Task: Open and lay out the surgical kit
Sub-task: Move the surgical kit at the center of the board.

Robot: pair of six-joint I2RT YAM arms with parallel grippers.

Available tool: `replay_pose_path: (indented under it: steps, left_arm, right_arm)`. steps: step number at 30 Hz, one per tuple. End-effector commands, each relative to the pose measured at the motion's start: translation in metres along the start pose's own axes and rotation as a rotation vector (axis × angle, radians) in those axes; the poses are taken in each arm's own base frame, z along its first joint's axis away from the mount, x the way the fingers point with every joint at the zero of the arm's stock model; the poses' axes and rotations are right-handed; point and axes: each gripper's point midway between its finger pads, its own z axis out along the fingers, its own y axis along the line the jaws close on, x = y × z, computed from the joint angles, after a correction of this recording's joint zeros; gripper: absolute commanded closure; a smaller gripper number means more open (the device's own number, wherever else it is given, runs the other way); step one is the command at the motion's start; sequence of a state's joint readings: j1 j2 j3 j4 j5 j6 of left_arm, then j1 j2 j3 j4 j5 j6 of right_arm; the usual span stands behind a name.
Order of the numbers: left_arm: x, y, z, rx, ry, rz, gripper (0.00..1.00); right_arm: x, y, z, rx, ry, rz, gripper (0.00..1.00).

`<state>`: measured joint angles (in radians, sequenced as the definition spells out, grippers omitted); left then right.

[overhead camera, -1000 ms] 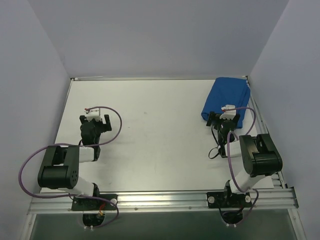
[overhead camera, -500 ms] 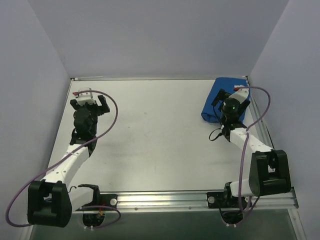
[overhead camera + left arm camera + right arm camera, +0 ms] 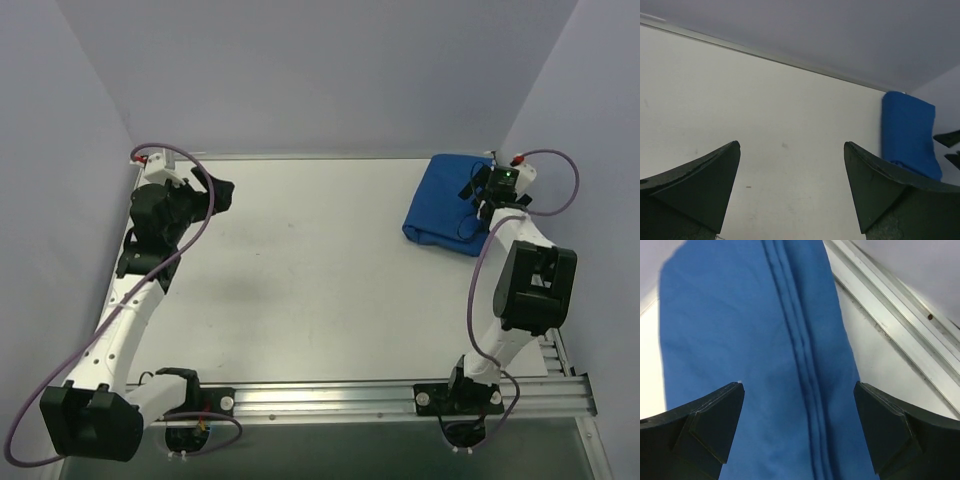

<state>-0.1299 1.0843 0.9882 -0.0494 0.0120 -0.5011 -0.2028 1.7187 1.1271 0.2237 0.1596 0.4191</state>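
The surgical kit (image 3: 448,205) is a folded royal-blue cloth bundle at the table's far right corner. It also shows in the left wrist view (image 3: 910,132) and fills the right wrist view (image 3: 760,365), with a stitched fold line down its middle. The steel tray and instruments are hidden. My right gripper (image 3: 478,185) is open, raised just above the bundle's right edge (image 3: 797,390). My left gripper (image 3: 215,190) is open and empty, raised over the far left of the table (image 3: 790,150), pointing towards the bundle.
A metal rail (image 3: 890,315) runs along the table's right edge beside the bundle. Walls close in the table on the left, back and right. A purple cable (image 3: 555,160) loops off the right wrist. An aluminium rail (image 3: 320,400) spans the near edge.
Both arms have stretched away from the near edge. The left gripper rose to the far left corner. The right gripper moved from the bundle's near edge to above its far right side.
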Motion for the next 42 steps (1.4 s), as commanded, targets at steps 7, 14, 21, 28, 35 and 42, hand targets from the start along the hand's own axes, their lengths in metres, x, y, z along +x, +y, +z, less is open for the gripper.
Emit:
replay_pose_path:
  steps: [7,14,21,28,35,42]
  left_arm:
    - [0.045,-0.078,0.021,0.395,0.255,-0.029,0.06]
    - [0.082,-0.13,0.065,0.453,0.397,-0.013,0.06]
    - [0.091,-0.169,0.099,0.542,0.403,-0.052,0.04]
    - [0.11,-0.178,0.107,0.562,0.441,-0.063,0.0]
    - [0.111,-0.163,0.099,0.509,0.429,-0.044,0.06]
    - [0.098,-0.137,0.086,0.399,0.411,-0.014,0.06]
  right_arm:
    - [-0.007,-0.032,0.05,-0.038,0.122,0.039,0.04]
    - [0.01,-0.01,0.071,-0.208,0.239,0.022,0.04]
    - [0.003,0.012,0.075,-0.328,0.23,0.057,0.06]
    - [0.033,0.026,0.078,-0.42,0.332,0.043,0.34]
    - [0.063,0.073,0.066,-0.596,0.412,-0.112,0.48]
    - [0.112,0.13,0.046,-0.718,0.51,-0.397,0.53]
